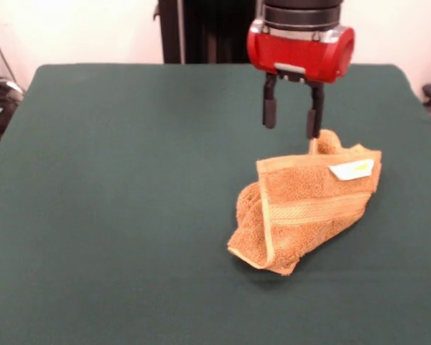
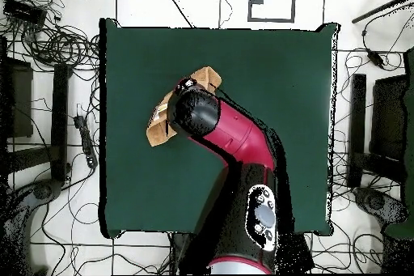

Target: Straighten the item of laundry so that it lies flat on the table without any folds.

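The orange-tan towel [image 1: 305, 208] lies bunched and folded over on the dark green table [image 1: 115, 187], right of centre in the front view. A lighter band runs across it and its white label [image 1: 352, 169] faces up near the far right corner. My gripper [image 1: 292, 115] hangs open and empty well above the towel. In the overhead view the red arm [image 2: 234, 139] covers most of the towel [image 2: 158, 125], and only its ends show. The gripper is hidden there.
Cables and equipment lie on the floor around the table in the overhead view, with a cable bundle [image 2: 57, 42] at the left. The robot's pedestal [image 1: 201, 32] stands behind the table's far edge.
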